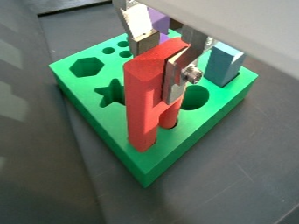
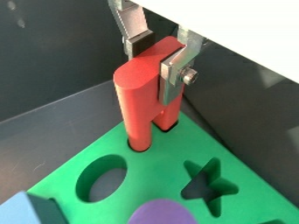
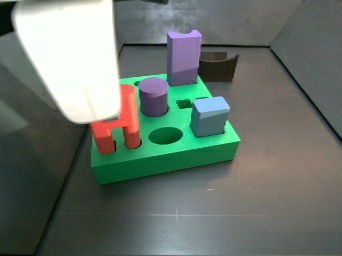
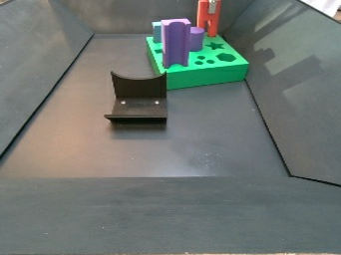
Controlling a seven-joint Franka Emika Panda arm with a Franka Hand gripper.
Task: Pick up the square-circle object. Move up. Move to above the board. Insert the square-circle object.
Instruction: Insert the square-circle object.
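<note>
A dark grey floor (image 4: 160, 149) fills the space, smooth with a dull sheen and faint scratches. Dark slanted walls (image 4: 40, 80) rise from it on both sides of the fixture (image 4: 136, 97), which stands on the floor near the middle, and another wall closes the far end behind it. Soft pale patches of light lie on the wall to one side.

The gripper (image 1: 167, 54) hangs over the far end, beyond the fixture.

The gripper (image 1: 163, 59) holds the red square-circle object (image 1: 147, 101). The object stands in a hole near the corner of the green board (image 1: 84, 96).
</note>
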